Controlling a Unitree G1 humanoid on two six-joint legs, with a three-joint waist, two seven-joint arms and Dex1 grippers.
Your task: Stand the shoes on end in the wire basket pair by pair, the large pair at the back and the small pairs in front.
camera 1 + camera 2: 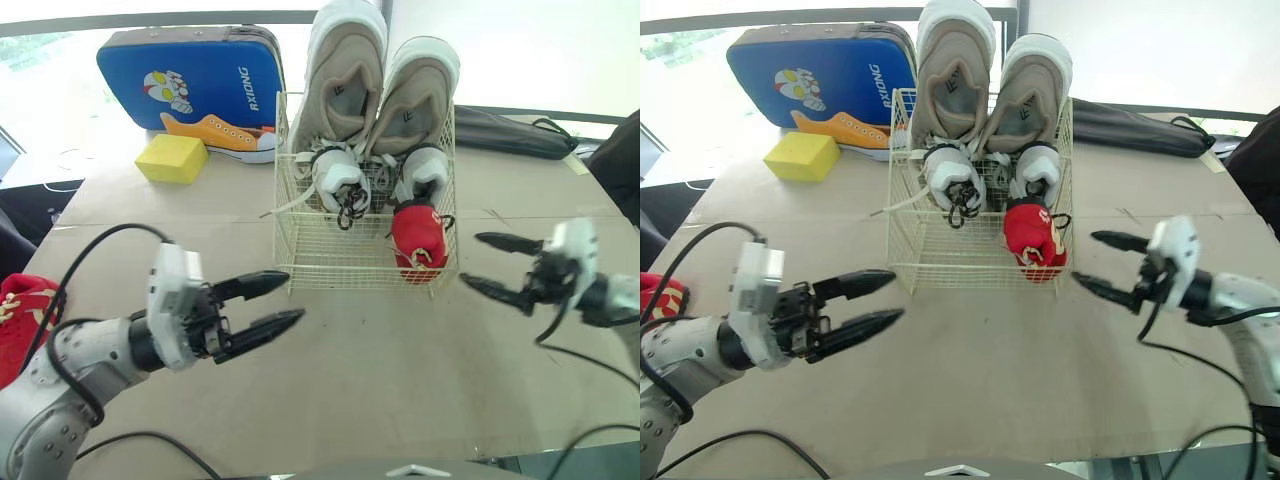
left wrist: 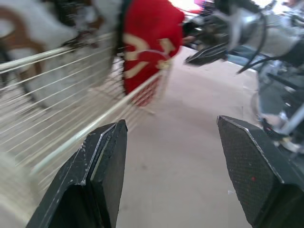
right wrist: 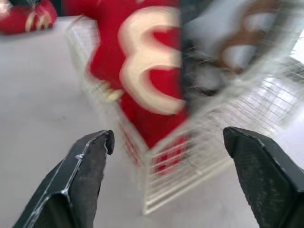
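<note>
Jaws of both grippers stand apart, empty: the left gripper (image 1: pixel 292 296) near the wire basket (image 1: pixel 300 250) front left corner, the right gripper (image 1: pixel 470 260) beside its front right corner. Inside, the large beige pair (image 1: pixel 345 90) stands at the back, the white pair (image 1: pixel 340 180) in front of it, and one red shoe (image 1: pixel 415 235) in the front right corner. A second red shoe (image 1: pixel 20 300) lies by the worktop's left edge.

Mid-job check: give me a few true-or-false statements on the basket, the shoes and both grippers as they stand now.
1. The large beige pair stands at the back of the wire basket. True.
2. Both red shoes are in the basket. False: one red shoe stands at its front right; the second red shoe lies on the table by the left arm.
3. The left gripper holds a shoe. False: its jaws are open and empty.
4. The right gripper is open beside the basket. True.
5. The yellow block sits inside the basket. False: it is on the table, outside.
</note>
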